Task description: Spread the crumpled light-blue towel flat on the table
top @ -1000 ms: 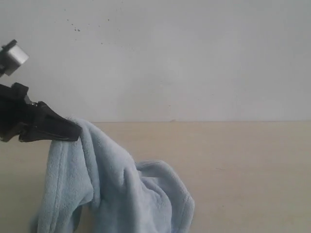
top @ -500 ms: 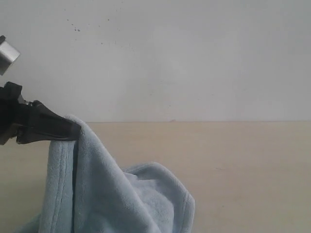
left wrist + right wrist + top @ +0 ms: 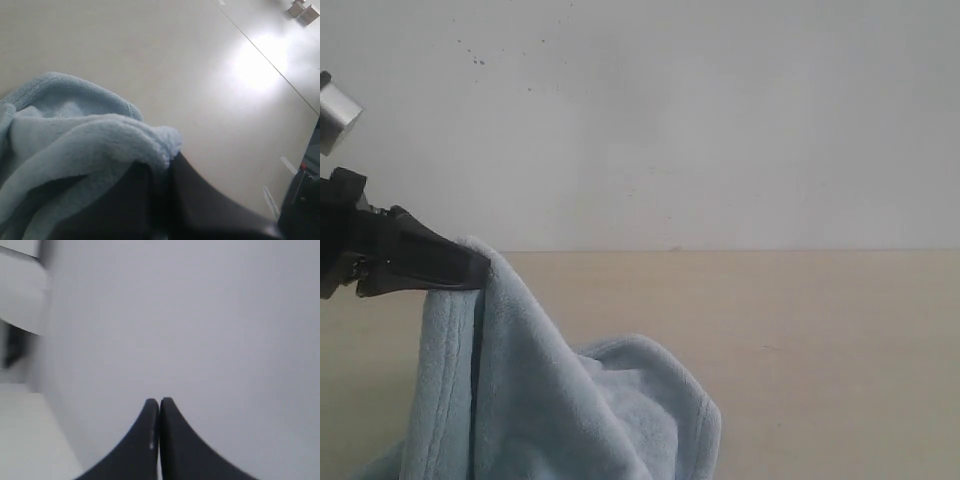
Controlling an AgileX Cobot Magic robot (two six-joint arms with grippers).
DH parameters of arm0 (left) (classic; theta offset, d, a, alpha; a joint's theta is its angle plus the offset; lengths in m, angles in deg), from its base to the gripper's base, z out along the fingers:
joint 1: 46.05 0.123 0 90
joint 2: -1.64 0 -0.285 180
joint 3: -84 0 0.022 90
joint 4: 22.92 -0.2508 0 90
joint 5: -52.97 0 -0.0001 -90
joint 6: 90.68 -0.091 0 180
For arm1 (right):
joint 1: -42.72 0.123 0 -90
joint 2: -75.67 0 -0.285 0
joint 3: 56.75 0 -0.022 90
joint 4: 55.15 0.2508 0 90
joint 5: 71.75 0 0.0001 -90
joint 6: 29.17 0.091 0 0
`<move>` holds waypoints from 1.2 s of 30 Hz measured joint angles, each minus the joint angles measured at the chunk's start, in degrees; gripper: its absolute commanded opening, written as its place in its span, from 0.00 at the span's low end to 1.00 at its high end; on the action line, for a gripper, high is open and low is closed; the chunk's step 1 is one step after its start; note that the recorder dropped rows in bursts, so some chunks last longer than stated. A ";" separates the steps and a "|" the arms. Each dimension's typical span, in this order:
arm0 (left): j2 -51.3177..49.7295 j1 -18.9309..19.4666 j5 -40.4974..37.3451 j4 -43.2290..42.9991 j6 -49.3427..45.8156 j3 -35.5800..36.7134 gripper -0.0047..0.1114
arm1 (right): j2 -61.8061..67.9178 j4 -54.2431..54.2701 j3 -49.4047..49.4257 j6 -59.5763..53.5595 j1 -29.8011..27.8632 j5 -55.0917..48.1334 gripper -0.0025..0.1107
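Observation:
The light-blue towel (image 3: 550, 400) hangs in folds from my left gripper (image 3: 475, 268), which is shut on its upper edge at the left of the exterior view, above the beige table (image 3: 820, 340). The towel's lower part runs out of the frame's bottom. In the left wrist view the towel (image 3: 75, 140) bunches over the dark fingers (image 3: 200, 195), with the left gripper (image 3: 167, 160) pinching a fold. My right gripper (image 3: 159, 402) is shut on nothing and faces a plain white wall; it does not show in the exterior view.
A white wall (image 3: 720, 120) rises behind the table. In the left wrist view the table's far edge (image 3: 270, 65) and some dark equipment (image 3: 305, 195) show at one side.
The left gripper rose slightly a second ago and drew the towel's held edge up and straighter; over the last half second almost nothing has moved.

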 measured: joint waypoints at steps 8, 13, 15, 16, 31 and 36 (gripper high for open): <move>0.00 0.00 0.70 0.11 -0.24 0.00 0.08 | 8.05 -59.90 -28.98 -4.19 0.00 -17.14 0.02; 0.00 0.00 1.06 0.11 -1.12 0.00 0.08 | 25.20 -85.34 -31.81 -1.32 0.13 -48.44 0.02; 0.00 0.00 1.06 0.11 -2.24 0.00 0.08 | 33.64 -85.98 -31.81 3.57 0.13 -61.81 0.02; 0.00 0.00 1.06 0.11 -2.57 0.00 0.08 | 37.70 -86.10 -31.81 7.37 0.13 -67.82 0.02; 0.00 0.00 1.28 0.11 -3.39 0.00 0.08 | 70.16 -27.94 -35.34 -46.01 15.42 -82.52 0.02; 0.00 0.00 1.28 0.11 -3.39 0.00 0.08 | 71.95 -24.48 -37.28 -50.94 22.25 -80.69 0.02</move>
